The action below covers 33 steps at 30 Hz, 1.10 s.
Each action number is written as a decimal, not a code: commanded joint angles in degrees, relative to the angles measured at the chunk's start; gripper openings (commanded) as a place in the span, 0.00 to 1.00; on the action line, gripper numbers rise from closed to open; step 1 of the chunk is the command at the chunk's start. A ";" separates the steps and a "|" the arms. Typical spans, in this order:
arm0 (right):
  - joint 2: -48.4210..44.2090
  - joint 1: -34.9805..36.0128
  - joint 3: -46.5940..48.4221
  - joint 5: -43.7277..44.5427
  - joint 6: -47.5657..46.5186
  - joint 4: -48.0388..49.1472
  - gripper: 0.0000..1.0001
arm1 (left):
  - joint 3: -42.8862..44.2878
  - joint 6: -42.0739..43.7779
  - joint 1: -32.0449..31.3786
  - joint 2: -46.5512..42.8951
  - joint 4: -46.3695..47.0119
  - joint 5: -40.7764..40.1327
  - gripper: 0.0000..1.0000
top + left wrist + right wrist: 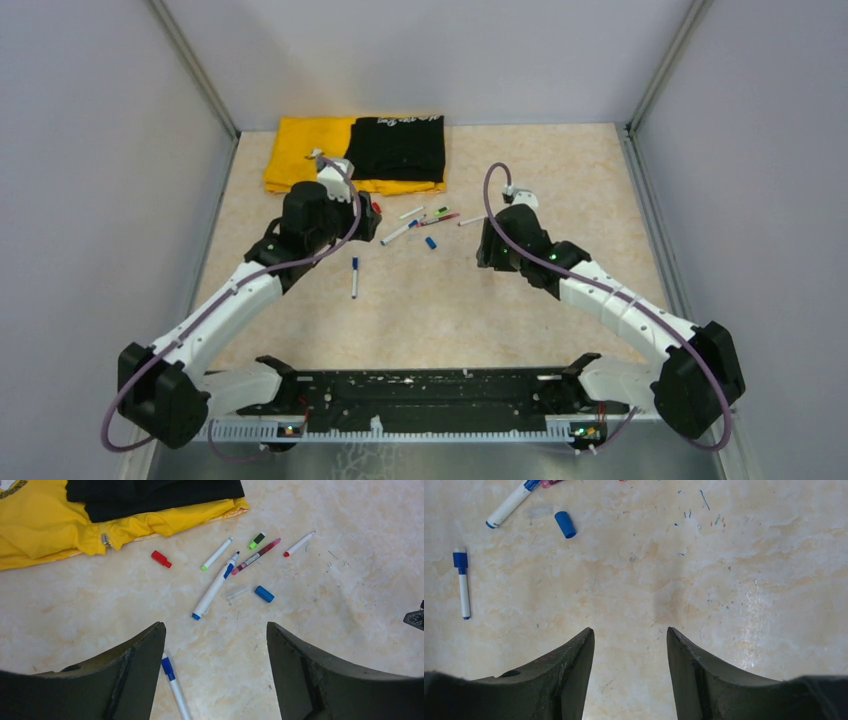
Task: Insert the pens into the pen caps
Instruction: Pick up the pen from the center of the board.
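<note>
Several pens lie mid-table: a long white pen with blue ends [215,586], a green-tipped pen [217,553], a maroon pen [256,556], a red-tipped pen [299,544] and a blue-capped pen [175,687], which lies apart [354,277]. Loose caps lie among them: red [161,558], green-and-black [256,541], blue [264,594] and clear [236,593]. My left gripper [215,626] is open and empty above the table, with the blue-capped pen beside its left finger. My right gripper [630,630] is open and empty over bare table, right of the blue cap [565,524].
A folded yellow cloth [300,150] with a black cloth [400,148] on it lies at the back left. Grey walls close in the table on the left, back and right. The table surface [724,580] carries small ink marks.
</note>
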 commanded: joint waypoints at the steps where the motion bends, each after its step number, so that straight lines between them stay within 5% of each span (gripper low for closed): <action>1: -1.80 -0.24 2.41 -3.87 0.01 1.19 0.54 | 6.20 6.14 0.18 7.27 0.90 7.34 0.79; 18: -8.86 -0.27 -5.20 -17.26 -0.79 5.83 0.51 | 40.48 27.17 1.94 47.98 -16.89 17.12 0.64; 33: -13.59 -0.26 -5.38 -15.34 -0.69 -0.37 0.51 | 50.11 35.78 5.96 58.81 -19.69 27.20 0.55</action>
